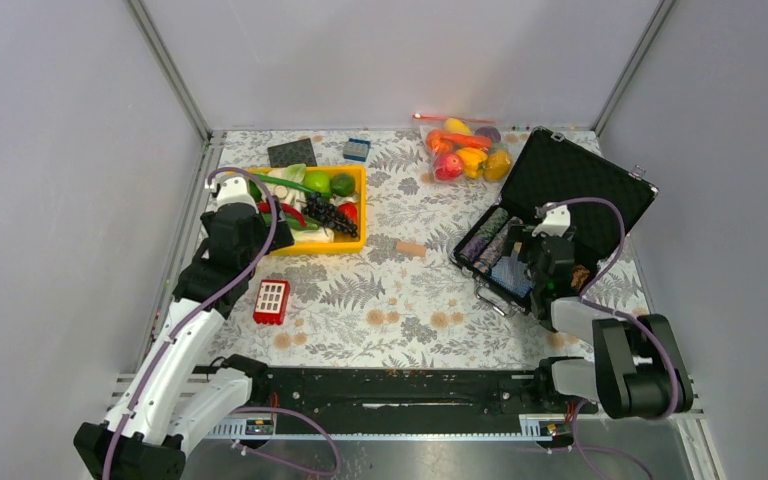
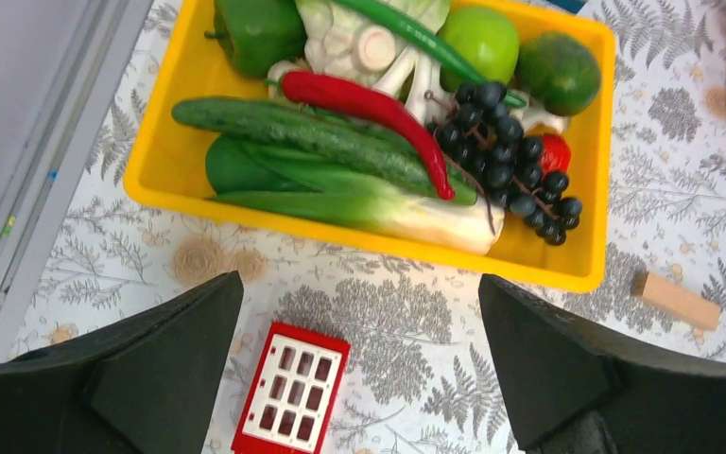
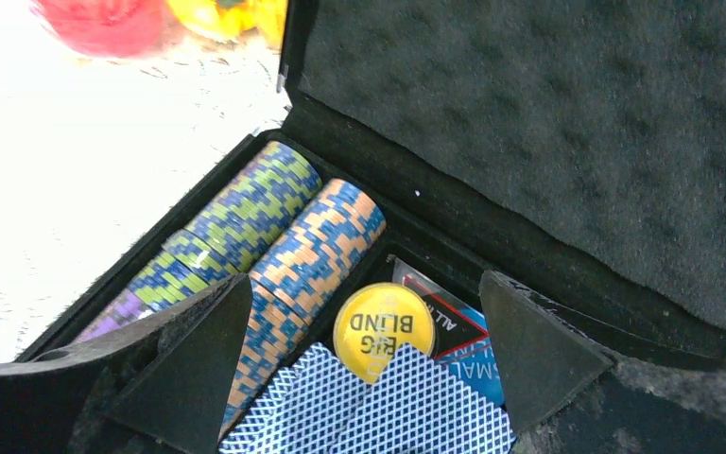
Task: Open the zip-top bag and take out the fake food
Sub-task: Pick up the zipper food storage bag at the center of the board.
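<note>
Nothing of the task is judged to have been done: the zip-top bag is seen lying at the far edge of the table, just beside the open black case, with the fake food packed inside it and the red-orange zip strip along its far side. Whether the strip is sealed cannot be told. Opening and emptying are therefore both left, and neither arm is placed near the bag.

The left gripper is held with its jaws spread wide and empty, beyond a red gridded block and above the near left part of the yellow tray. The right gripper is likewise spread and empty, over the poker chip rolls.

The whole bag is shown only from above. In the right wrist view only a blurred red and yellow corner of its contents is caught, while a yellow "BIG BLIND" disc is revealed there. In the left wrist view only a red-orange bit of the bag's contents is shown, but the cucumber and grapes are made plain
</note>
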